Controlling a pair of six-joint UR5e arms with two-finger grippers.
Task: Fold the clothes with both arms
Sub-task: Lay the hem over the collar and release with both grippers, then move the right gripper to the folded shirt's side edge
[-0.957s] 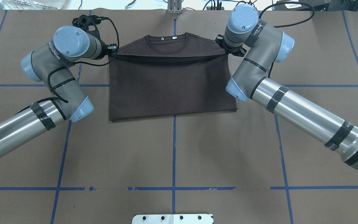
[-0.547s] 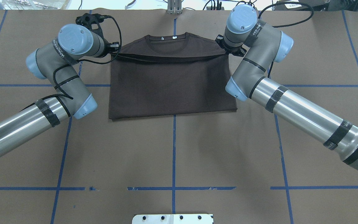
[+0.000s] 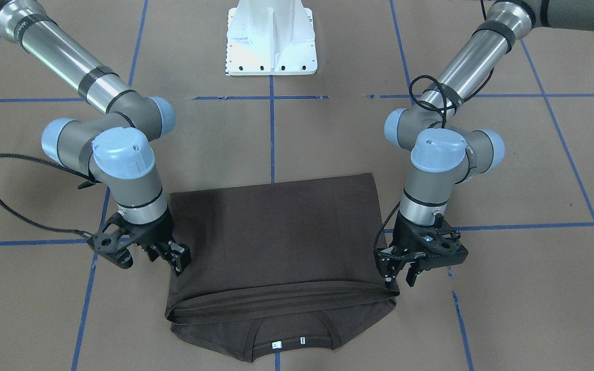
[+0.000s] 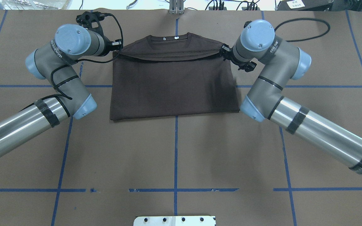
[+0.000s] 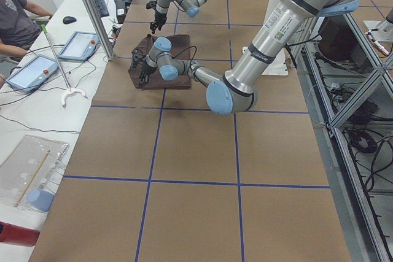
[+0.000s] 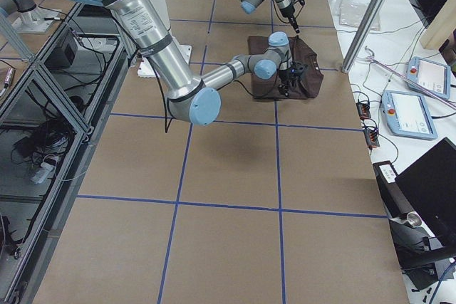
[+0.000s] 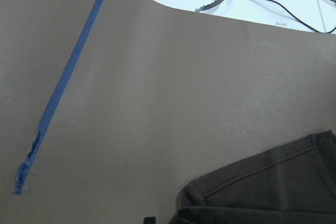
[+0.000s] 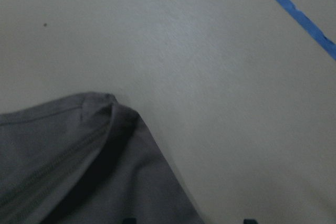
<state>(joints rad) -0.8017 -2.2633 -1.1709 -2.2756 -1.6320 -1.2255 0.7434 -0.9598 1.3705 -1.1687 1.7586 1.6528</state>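
Observation:
The dark grey-brown T-shirt lies flat on the table, its lower half doubled over toward the collar. The doubled edge stops just short of the collar and its white tags. My left gripper hovers at that edge's corner, its two fingers apart. In the left wrist view one fingertip sits on bare paper beside the cloth. My right gripper is at the opposite corner. Its fingertips are spread wide, straddling the cloth's border. Neither gripper pinches the cloth.
The white pedestal stands at the robot's side of the brown paper table, which is crossed by blue tape lines. A seated person and tablets are on a side bench past the shirt. An aluminium post rises there.
The doubled edge has barely moved. The right arm's wrist and elbow have swung outward to the right. The left arm has shifted only slightly.

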